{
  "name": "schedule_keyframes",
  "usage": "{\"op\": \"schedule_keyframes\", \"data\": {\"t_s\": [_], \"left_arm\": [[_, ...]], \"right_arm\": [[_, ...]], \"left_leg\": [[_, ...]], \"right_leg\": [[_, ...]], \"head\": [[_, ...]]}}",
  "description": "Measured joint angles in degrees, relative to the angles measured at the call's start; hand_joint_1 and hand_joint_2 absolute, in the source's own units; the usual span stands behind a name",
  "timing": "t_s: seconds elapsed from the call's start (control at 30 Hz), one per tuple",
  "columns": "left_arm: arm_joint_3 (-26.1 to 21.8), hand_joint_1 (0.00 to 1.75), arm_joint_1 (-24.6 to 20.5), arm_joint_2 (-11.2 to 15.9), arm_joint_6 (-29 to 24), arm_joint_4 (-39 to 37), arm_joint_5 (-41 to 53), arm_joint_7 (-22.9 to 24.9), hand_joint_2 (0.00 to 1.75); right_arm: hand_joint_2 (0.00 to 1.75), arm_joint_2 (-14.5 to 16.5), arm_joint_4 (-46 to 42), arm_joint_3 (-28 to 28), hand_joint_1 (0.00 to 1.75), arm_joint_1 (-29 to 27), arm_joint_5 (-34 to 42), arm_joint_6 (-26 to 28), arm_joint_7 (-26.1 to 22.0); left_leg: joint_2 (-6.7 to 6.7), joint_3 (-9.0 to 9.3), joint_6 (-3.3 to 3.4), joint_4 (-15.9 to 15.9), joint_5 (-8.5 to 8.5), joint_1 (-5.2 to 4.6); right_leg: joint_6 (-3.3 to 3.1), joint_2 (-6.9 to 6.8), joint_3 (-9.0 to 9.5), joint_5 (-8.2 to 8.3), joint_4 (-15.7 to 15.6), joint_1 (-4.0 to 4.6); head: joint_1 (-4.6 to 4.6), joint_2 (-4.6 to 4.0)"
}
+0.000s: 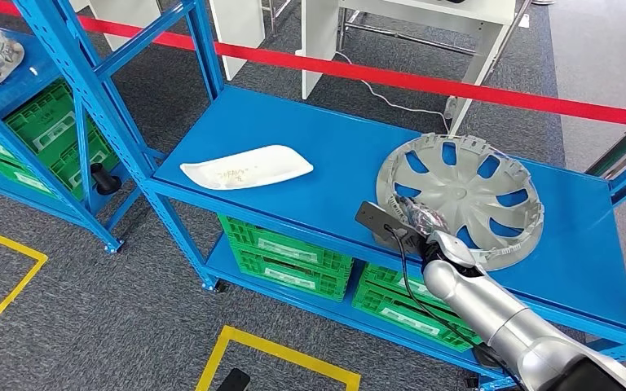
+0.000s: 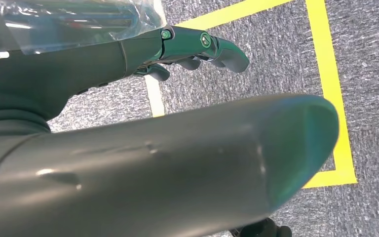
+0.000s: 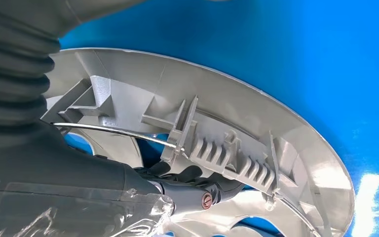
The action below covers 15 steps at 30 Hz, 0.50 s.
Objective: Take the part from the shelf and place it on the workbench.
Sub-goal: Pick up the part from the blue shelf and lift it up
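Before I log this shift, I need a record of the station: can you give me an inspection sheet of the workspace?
Surface: blue shelf top, carrying two parts.
Job's things: silver wheel cover lying near the front edge; the white curved part lies apart from it.
Clutter: green crates on the lower level.
Hands: right hand at the wheel cover's near rim, fingers open over its inner side; left hand hanging over the floor, holding nothing.
Cables: black cable running along the right arm; a grey cord on the carpet behind.
Surroundings: red barrier tape, yellow floor markings, second blue rack.
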State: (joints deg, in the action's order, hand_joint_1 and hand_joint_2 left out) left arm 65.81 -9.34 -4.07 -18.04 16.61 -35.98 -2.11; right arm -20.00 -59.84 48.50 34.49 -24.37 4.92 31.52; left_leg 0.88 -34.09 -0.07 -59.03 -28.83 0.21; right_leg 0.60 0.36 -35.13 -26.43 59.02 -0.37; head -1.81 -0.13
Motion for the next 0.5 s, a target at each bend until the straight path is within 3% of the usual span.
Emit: {"op": "schedule_keyframes", "data": {"t_s": [0.5], "left_arm": [[0.0, 0.00, 0.0, 0.0, 0.0, 0.0, 0.0, -0.4, 0.00]], "right_arm": [[1.75, 0.0, 0.0, 0.0, 0.00, 0.9, 1.4, 0.4, -0.7]], "left_leg": [[-0.01, 0.15, 0.00, 0.0, 0.00, 0.00]], "right_leg": [[0.00, 0.01, 0.15, 0.00, 0.0, 0.00]], "head": [[-0.01, 0.00]]}}
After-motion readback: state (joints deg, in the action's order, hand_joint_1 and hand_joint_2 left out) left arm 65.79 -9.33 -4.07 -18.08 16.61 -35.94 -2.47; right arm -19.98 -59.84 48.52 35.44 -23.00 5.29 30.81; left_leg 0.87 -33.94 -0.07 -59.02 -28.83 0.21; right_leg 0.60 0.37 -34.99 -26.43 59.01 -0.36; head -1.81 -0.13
